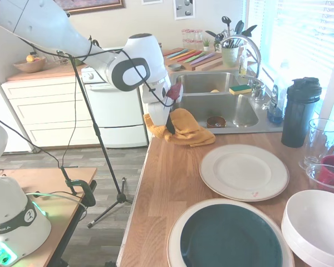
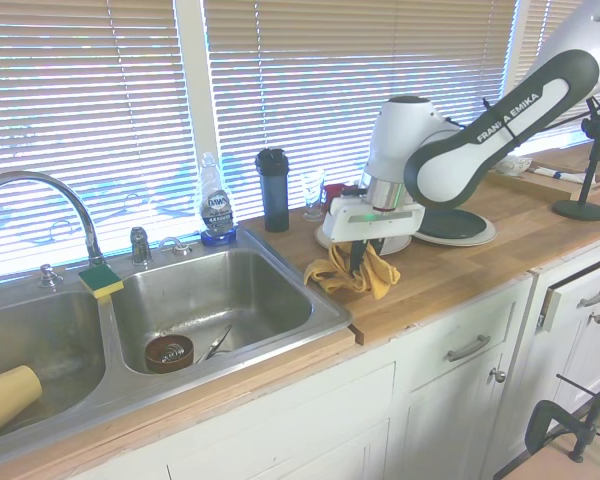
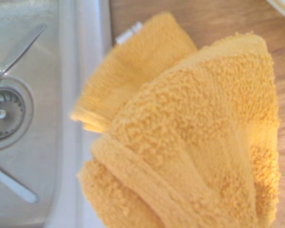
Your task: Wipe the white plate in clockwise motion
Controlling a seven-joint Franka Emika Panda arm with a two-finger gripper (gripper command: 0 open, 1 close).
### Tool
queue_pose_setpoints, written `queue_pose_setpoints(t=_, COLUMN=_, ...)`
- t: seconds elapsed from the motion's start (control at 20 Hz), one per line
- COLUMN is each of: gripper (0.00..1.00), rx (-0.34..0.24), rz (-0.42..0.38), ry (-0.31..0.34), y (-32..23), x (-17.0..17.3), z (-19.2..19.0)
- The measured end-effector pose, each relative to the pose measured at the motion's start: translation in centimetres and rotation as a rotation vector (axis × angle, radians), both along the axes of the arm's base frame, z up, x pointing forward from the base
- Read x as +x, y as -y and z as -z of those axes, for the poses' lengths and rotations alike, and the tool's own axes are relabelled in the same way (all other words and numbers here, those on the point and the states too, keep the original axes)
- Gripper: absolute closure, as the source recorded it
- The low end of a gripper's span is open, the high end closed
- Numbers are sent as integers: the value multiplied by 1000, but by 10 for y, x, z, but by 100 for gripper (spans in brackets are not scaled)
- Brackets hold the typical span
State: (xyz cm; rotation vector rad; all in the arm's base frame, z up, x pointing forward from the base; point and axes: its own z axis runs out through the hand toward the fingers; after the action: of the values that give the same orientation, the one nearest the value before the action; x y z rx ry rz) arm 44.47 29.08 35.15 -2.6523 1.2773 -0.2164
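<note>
Yellow cloth (image 1: 181, 128) lies between sink (image 1: 234, 108) and white plate (image 1: 244, 172).

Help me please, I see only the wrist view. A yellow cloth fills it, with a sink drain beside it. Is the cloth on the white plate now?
Observer: No. The yellow cloth is apart from the white plate. Its lower part lies on the counter at the edge of the sink.
Operator: Does the gripper hold the cloth?
Observer: Yes, the gripper is shut on its upper fold.
Operator: Is anything lying on the plate?
Observer: No, nothing lies on it.
Operator: What stands nearest to it?
Observer: A larger plate with a dark teal centre, close beside it on the side away from the sink.
</note>
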Motion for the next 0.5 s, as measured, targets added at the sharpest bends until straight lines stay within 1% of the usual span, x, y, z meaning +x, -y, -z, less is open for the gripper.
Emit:
queue_pose_setpoints(t=0.2, gripper=100, rx=3, rz=-42, ry=19, y=15, x=-2, z=23)
queue_pose_setpoints(t=0.35, gripper=100, rx=8, rz=-67, ry=34, y=19, x=-5, z=31)
queue_pose_setpoints(t=0.4, gripper=0, rx=9, rz=-72, ry=36, y=20, x=-5, z=31)
queue_pose_setpoints(t=0.5, gripper=0, rx=10, rz=-79, ry=37, y=20, x=-5, z=30)
